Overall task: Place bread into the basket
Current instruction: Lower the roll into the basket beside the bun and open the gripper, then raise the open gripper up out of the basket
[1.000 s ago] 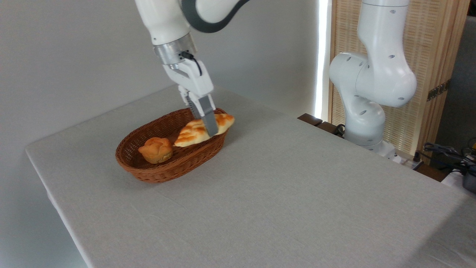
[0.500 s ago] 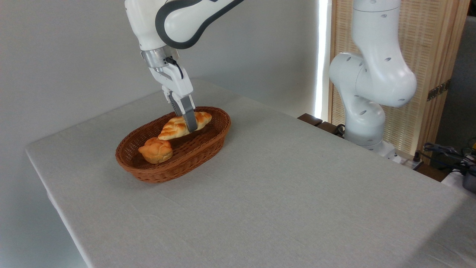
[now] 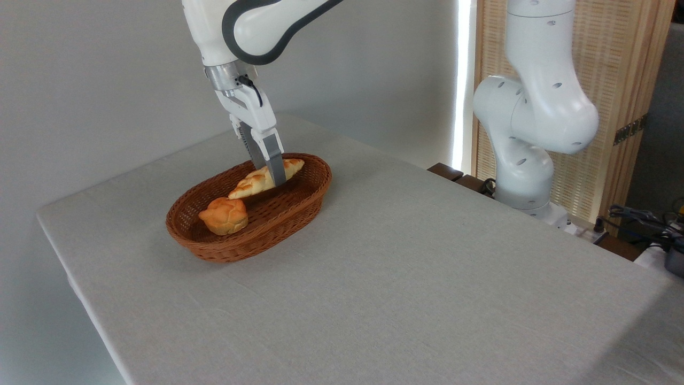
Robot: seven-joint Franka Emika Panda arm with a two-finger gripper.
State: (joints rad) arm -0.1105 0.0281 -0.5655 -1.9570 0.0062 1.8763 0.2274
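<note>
Golden-orange bread, braided with pale creases, sits inside the basket area, in the far half. Your claw is open around it near the middle; the near finger crosses the front of the loaf, the other finger is mostly behind it. Long axis runs lower-left to upper-right in the picture. One pointed end aims down-left toward the bun, the other aims up-right toward the far rim of the basket. Loaf is tilted, right end higher than left. You can't tell whether the low end touches the wicker floor or is just above it; the loaf hides its own underside.

Basket is oval, shallow, reddish-brown wicker, on the bench left of centre. Its long axis lies roughly the same way as the loaf's. Bun is round, knobbly, orange, resting in the near-left end of the basket, apart from the loaf.

Hidden or cut: middle strip of the loaf is behind the claw finger. Far finger's tip is not visible, so contact on that side is unseen. Arm is cut by the top edge. Base of the arm stands at the right beyond the bench, its upper part also cut off. Dark cables and gear at the far right edge are too small to make out. Bench's near and right corners run out of the picture.
</note>
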